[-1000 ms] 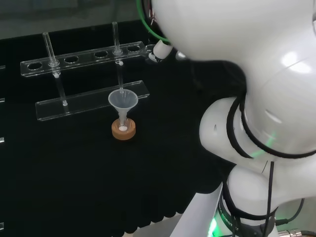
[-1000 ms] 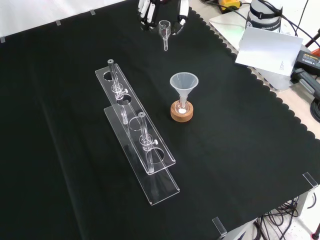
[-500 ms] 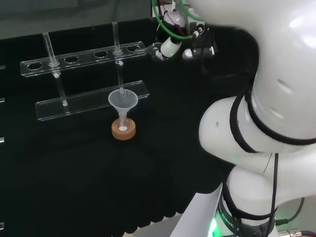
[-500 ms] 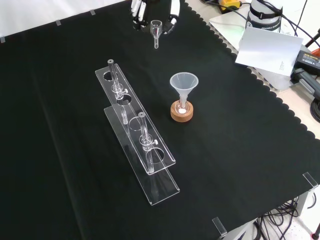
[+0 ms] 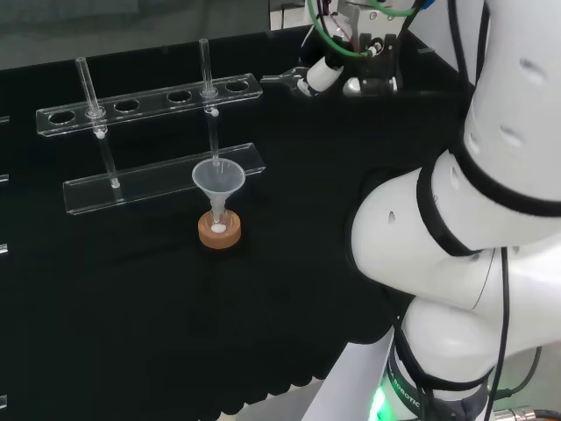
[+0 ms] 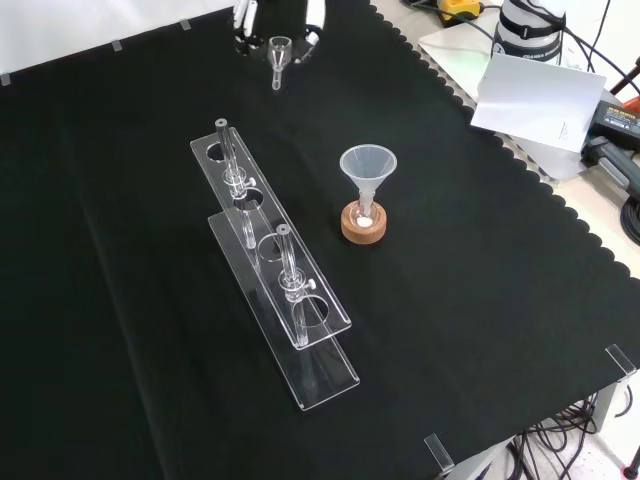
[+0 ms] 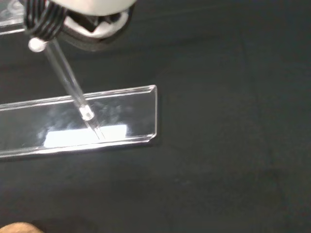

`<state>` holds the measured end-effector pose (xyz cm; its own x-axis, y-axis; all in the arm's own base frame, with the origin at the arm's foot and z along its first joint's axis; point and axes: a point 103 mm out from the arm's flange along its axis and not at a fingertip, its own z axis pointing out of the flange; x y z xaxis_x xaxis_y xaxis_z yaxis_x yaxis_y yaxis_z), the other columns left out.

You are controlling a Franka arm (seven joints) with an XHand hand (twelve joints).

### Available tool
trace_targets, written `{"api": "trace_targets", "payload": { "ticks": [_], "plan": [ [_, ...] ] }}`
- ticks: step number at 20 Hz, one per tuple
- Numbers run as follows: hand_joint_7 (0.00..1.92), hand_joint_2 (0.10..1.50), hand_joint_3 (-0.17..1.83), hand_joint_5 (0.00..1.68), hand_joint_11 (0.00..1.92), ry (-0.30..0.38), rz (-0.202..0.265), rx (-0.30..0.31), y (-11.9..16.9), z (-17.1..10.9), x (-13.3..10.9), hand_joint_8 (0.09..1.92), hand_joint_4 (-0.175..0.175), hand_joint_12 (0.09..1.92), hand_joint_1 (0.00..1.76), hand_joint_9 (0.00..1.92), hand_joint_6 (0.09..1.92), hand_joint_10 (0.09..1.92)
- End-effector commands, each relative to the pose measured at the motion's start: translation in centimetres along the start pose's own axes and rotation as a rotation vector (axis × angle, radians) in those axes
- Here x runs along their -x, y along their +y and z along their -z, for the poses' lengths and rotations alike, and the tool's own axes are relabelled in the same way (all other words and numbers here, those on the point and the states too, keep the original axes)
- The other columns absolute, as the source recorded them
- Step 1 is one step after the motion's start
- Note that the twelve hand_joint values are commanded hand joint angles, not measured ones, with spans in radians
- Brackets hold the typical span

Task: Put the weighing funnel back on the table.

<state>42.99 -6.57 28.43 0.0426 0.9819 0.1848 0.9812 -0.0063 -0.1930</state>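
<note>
While the black and white hand (image 6: 312,20) hangs at the top edge of the front view, its fingers are curled in on both sides of the small clear weighing funnel (image 6: 278,52) and pinch it between them. The weighing funnel is held on its side with its short stem pointing level toward the rack. It looks like it is up in the air, but I cannot tell for sure if the tip of the stem touches the cloth. It is just past the far end of the long clear plastic rack (image 6: 300,330), and it is well apart from the big clear cone-shaped funnel (image 6: 368,165). That big funnel stands mouth up on the round brown cork ring (image 6: 363,222) in the middle of the cloth, and nothing touches it. In the wrist view a thin clear rod (image 7: 73,92) stands over a flat clear plate, and I think that is part of the rack. So the job is only partly done, I think. The weighing funnel is near a bare spot of cloth, but it is not lying down yet. What is left is to bring it low, lay it on the tabletop, open the fingers and lift the hand away. The rack is close by, so the hand should take care not to bump it.
</note>
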Motion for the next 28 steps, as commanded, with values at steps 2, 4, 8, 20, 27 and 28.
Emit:
{"api": "trace_targets", "payload": {
  "ticks": [2,4,8,20,27,28],
  "plan": [
    [0.74,0.71,0.60,1.21,0.90,-0.012,-0.006,0.002,4.7,-0.7,4.4,0.59,0.175,1.03,1.10,1.11,0.75,0.23],
    [0.74,0.71,0.60,1.21,0.90,-0.021,-0.009,-0.007,5.5,-1.2,5.2,0.59,0.175,1.03,1.10,1.11,0.75,0.23],
    [0.74,0.71,0.60,1.21,0.90,-0.027,-0.016,-0.018,7.0,-2.2,6.6,0.59,0.175,1.03,1.10,1.11,0.75,0.23],
    [0.74,0.71,0.60,1.21,0.90,-0.031,-0.041,-0.046,10.2,-5.0,9.7,0.59,0.175,1.03,1.10,1.11,0.76,0.23],
    [0.74,0.71,0.60,1.21,0.90,-0.024,-0.042,-0.065,11.1,-6.7,10.6,0.59,0.175,1.03,1.10,1.11,0.76,0.23],
    [0.74,0.71,0.60,1.21,0.90,-0.022,-0.042,-0.069,11.4,-7.1,10.8,0.59,0.175,1.03,1.10,1.11,0.76,0.23]
  ]
}}
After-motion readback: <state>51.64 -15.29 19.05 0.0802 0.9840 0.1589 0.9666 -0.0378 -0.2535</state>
